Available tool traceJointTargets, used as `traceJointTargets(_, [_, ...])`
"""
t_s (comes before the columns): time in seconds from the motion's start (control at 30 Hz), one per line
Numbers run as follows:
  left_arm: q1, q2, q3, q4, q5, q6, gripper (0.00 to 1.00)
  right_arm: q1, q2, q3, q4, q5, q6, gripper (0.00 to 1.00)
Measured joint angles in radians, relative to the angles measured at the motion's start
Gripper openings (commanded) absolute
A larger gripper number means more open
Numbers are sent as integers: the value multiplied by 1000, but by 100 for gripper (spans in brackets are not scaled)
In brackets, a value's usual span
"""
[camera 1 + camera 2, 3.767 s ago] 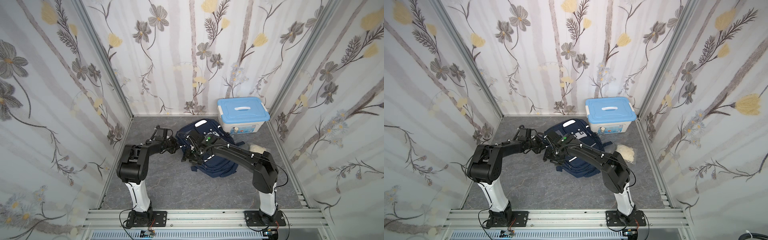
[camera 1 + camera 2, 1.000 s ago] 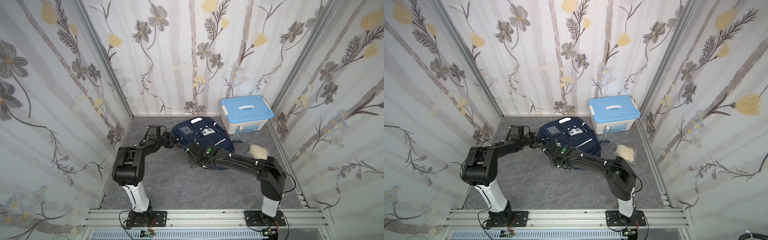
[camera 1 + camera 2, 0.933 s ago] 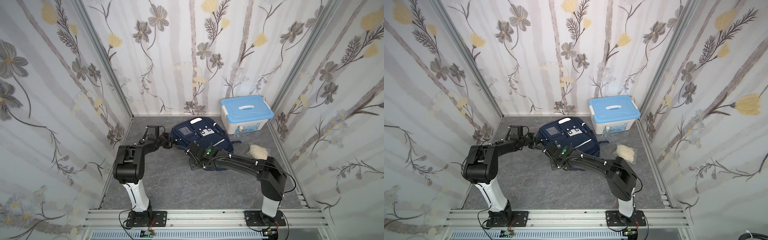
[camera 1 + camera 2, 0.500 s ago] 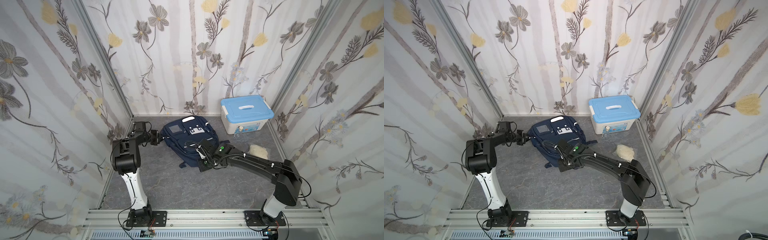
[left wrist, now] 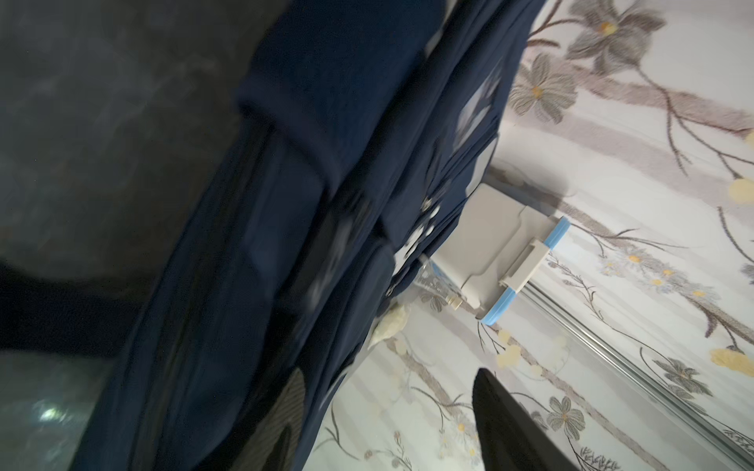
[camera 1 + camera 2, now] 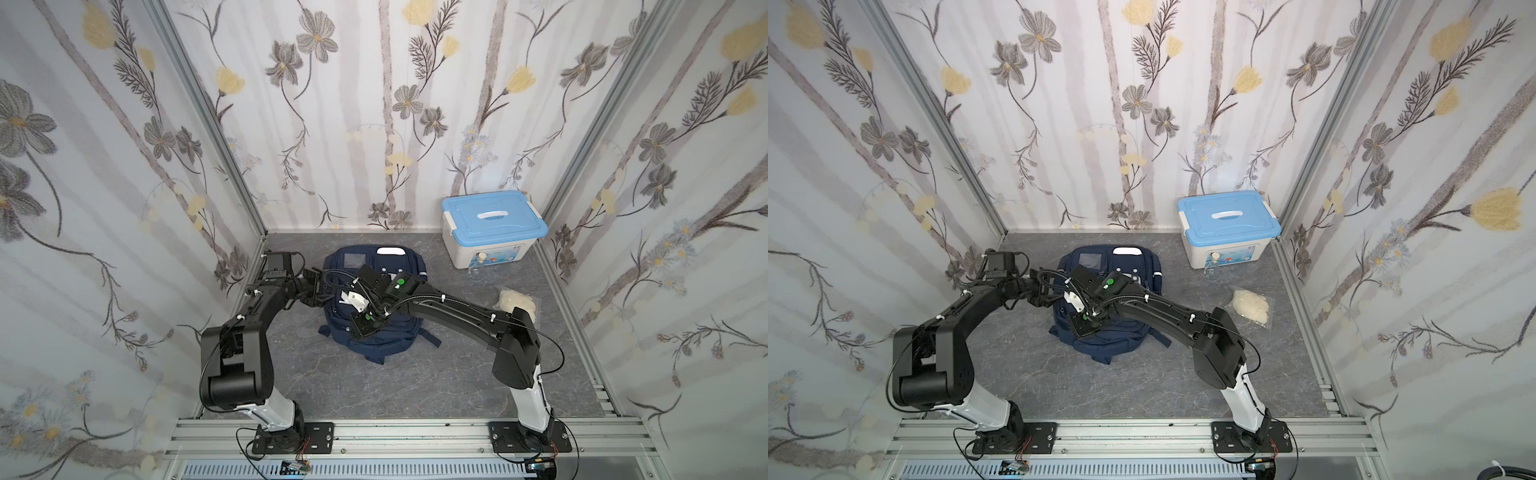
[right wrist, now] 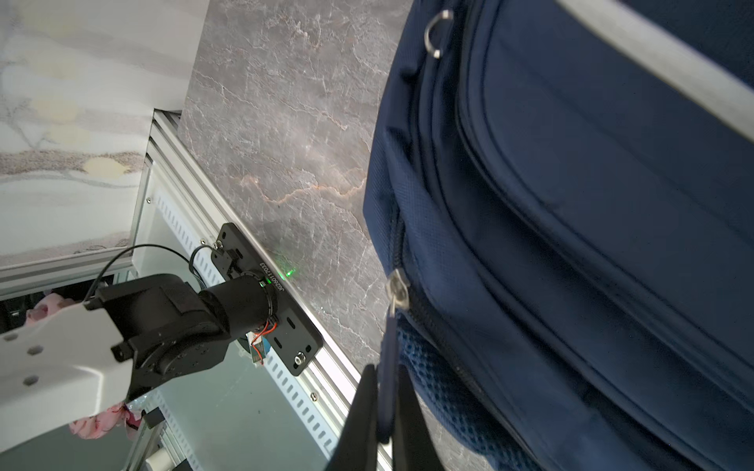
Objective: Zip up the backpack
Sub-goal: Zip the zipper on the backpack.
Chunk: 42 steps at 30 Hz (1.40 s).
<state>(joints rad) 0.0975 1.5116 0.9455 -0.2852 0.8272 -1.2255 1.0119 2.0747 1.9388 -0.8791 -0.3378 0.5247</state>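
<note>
Motion-blurred backpack, left wrist view

Left arm and right arm are shown reaching forward and angled inward, wrists close together. The left hand is seen with fingers parted; the right hand is closed, a zip pull pinched between its fingers.

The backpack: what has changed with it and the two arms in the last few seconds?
The backpack slid toward the robot's left side. The left gripper, clamped on its edge a second ago, now stands open beside it. The right gripper stays shut on the zipper pull. The blue-lidded box is about where it was.
</note>
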Motion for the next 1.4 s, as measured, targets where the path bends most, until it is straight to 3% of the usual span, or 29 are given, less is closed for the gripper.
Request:
traceJointTargets(0.17, [-45,-191,-102,-70,1,-42,70,-13,59,20,-20,-7,-18,0])
traceJointTargets(0.3, [-86,-286,-257,-48,-21,-133,63,-21,76,58,-22,6,-19,0])
traceJointTargets(0.43, [-97,-375,-281,-97,-61,-144,64,-25,89,84,-26,5,-22,0])
traceJointTargets(0.8, [-140,-315,-306,-68,-113,-169,56,-20,78,79,-32,8,-26,0])
traceJointTargets(0.93, [-150,-270,-288,-53,-117,-170,37,-13,74,82,-34,19,-26,0])
traceJointTargets(1.07, [-159,-210,-271,-38,-109,-159,0,-5,74,82,-38,48,-29,0])
traceJointTargets(1.27, [-153,-142,-236,-55,-89,-122,0,3,27,-36,5,66,-43,0])
traceJointTargets(1.4, [-85,-124,-221,-95,-74,-63,0,-10,-69,-203,34,92,-90,0])
